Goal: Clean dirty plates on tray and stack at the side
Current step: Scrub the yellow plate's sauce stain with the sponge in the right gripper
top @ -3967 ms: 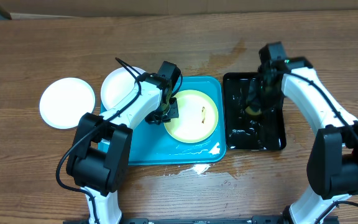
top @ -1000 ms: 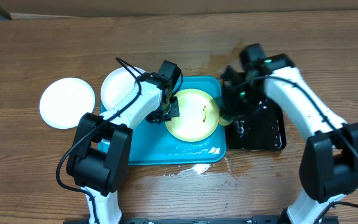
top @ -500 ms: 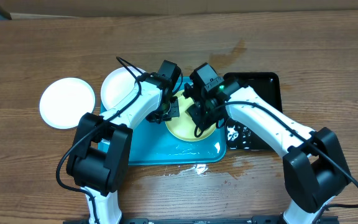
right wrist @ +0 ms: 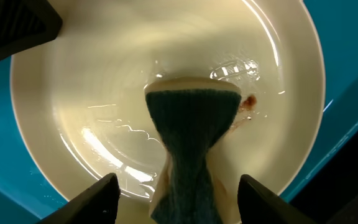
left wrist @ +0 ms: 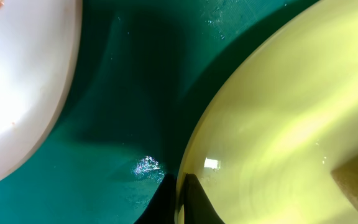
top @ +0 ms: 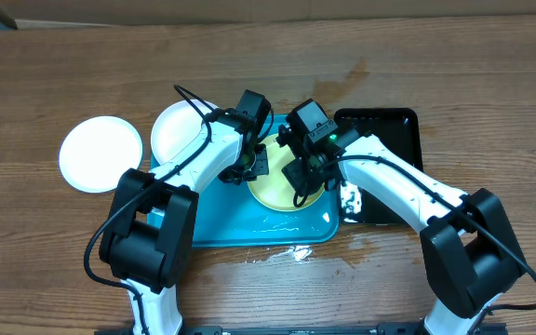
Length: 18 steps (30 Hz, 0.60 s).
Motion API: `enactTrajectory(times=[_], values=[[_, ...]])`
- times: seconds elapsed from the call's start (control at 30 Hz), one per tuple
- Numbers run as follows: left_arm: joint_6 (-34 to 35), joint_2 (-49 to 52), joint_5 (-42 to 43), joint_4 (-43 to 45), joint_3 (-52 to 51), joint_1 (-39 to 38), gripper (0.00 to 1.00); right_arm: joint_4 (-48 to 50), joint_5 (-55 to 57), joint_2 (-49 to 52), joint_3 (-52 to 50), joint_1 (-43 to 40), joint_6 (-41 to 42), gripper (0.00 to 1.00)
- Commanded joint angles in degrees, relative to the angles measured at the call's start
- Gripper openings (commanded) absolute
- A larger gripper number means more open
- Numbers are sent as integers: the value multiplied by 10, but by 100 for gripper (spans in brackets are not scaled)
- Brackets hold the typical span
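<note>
The pale yellow-green plate (top: 270, 193) lies wet in the turquoise tray (top: 221, 228). My left gripper (left wrist: 181, 200) is shut on that plate's left rim (left wrist: 185, 155). My right gripper (right wrist: 178, 180) hangs open over the plate (right wrist: 92, 93); its fingers (right wrist: 95, 199) stand close on either side of a sponge (right wrist: 191, 130), dark teal over yellow foam, that rests on the plate between them. A small reddish smear (right wrist: 248, 101) shows beside the sponge. One white plate (top: 173, 130) with brown specks overlaps the tray's far left corner. Another white plate (top: 100, 154) sits on the table to the left.
A glossy black tray (top: 394, 149) holding water stands right of the turquoise one. Spilled water (top: 291, 251) lies on the wooden table by the turquoise tray's front edge. Both arms crowd over the tray's middle.
My right arm has swung from the black tray to over the yellow-green plate, and its jaws have opened, leaving the sponge on the plate. The left gripper has kept its hold.
</note>
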<state>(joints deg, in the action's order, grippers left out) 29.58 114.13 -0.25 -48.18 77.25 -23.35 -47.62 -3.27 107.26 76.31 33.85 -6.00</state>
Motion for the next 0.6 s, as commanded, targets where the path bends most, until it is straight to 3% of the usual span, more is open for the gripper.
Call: enactTrajectory(times=[0.0, 0.57], values=[[-13, 5, -12, -2, -7, 1, 4, 0, 17, -13, -2, -1, 0, 63], [-13, 5, 2, 1, -7, 1, 4, 26, 15, 2, -59, 0, 0, 52]])
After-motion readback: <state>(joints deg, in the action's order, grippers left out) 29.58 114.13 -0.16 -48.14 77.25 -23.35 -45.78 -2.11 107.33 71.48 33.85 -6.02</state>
